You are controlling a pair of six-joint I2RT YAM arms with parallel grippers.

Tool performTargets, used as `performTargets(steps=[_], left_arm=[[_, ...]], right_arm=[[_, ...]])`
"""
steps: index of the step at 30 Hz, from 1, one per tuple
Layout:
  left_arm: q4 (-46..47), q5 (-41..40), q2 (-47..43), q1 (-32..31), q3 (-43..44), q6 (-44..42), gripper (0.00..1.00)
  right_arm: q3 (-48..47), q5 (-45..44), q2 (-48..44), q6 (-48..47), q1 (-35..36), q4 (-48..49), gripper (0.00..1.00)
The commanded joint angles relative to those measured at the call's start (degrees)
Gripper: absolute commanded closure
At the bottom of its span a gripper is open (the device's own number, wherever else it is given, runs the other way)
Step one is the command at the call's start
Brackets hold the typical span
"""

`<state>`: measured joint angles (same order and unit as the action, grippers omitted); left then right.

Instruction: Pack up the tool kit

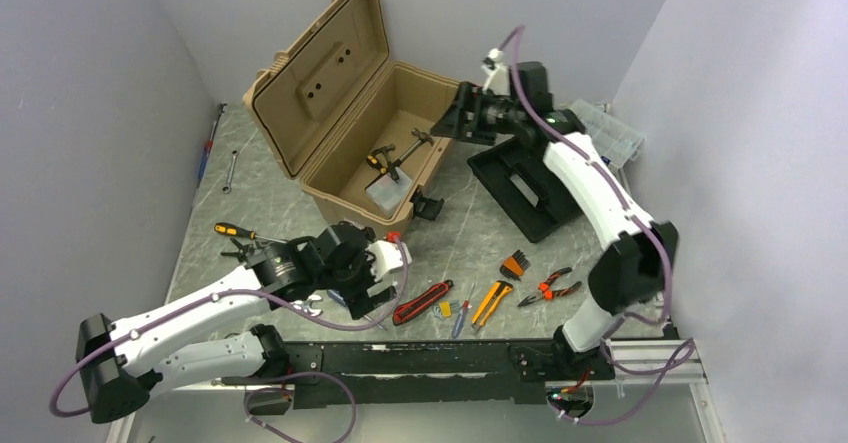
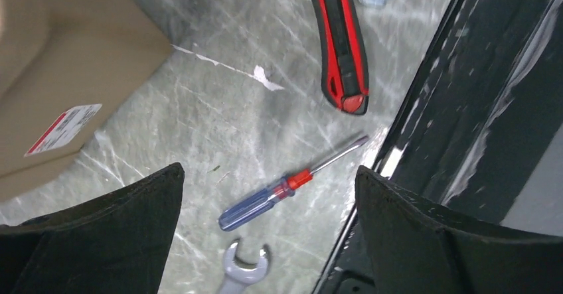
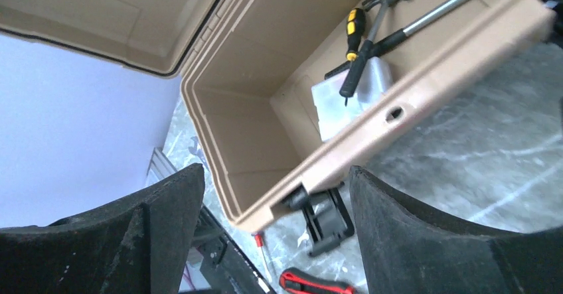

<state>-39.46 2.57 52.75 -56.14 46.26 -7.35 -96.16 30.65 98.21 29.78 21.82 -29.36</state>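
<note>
The tool kit [image 1: 345,203] is a tan toolbox standing open at the back, lid [image 1: 320,73] up. Inside lie a hammer [image 3: 382,5], a yellow-black screwdriver [image 3: 353,42], a long metal-shafted tool [image 3: 438,8] and a small clear box [image 3: 342,101]. Its black insert tray [image 1: 525,188] rests on the table to the right. My right gripper [image 3: 275,174] hovers open and empty over the box's right end [image 1: 448,121]. My left gripper [image 1: 365,298] hangs open above a blue-handled screwdriver [image 2: 279,191] and a wrench [image 2: 242,271], touching neither.
Loose tools lie along the front: red knife [image 1: 422,301], yellow knife [image 1: 490,301], pliers [image 1: 550,288], bit holder [image 1: 514,263], yellow-black screwdriver [image 1: 235,231]. A wrench [image 1: 230,171] lies by the left wall. A clear organiser case [image 1: 605,128] sits at the back right. The black rail [image 2: 478,108] borders the near edge.
</note>
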Motion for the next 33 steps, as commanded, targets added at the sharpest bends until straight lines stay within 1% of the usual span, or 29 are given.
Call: performTargets(steps=[1,5,8,10,16,19,20,22,25,29,33], left_arm=[[-1.06,2.68,3.97,-0.24,-0.95,-16.59,0.01],[-7.53,3.34,10.95,0.45,1.51,-23.15,0.09],[-13.24,3.6,16.61,1.56,3.81,-26.22,0.08],[-15.07,3.23,17.99,2.32,4.19,-27.97,0.08],[-11.53,1.11,19.7,3.36,0.77,-31.63,0.13],[-9.59,1.7,21.0,3.5,-0.2,-32.98,0.15],[-9.18,1.81,21.74,3.49,-0.51,-33.47,0.17],[-7.79,1.16,23.13,3.49,-1.52,-34.1,0.26],[-5.36,-0.55,24.42,3.45,-3.03,-34.53,0.33],[-1.93,-1.76,25.83,3.45,-4.66,-35.17,0.48],[-1.22,-0.87,31.21,3.41,-4.81,-34.31,0.5]], right_arm=[[8.2,3.47,-10.18,0.18,-3.59,5.06,0.19],[13.3,4.63,-15.7,-0.16,-4.74,4.89,0.18],[16.84,6.21,-18.53,1.01,-5.09,6.84,0.18],[18.28,7.36,-19.5,1.76,-5.14,7.77,0.18],[21.37,9.88,-21.45,3.52,-5.18,9.9,0.2],[21.63,9.75,-22.05,3.17,-5.15,9.41,0.2],[21.64,9.72,-22.09,3.09,-5.13,9.27,0.2],[21.63,9.7,-22.54,3.13,-5.21,9.15,0.2],[21.88,9.82,-23.12,3.4,-5.35,9.47,0.2],[22.11,10.25,-23.8,3.63,-5.64,9.51,0.2],[22.56,10.6,-24.59,3.78,-6.22,9.7,0.2]])
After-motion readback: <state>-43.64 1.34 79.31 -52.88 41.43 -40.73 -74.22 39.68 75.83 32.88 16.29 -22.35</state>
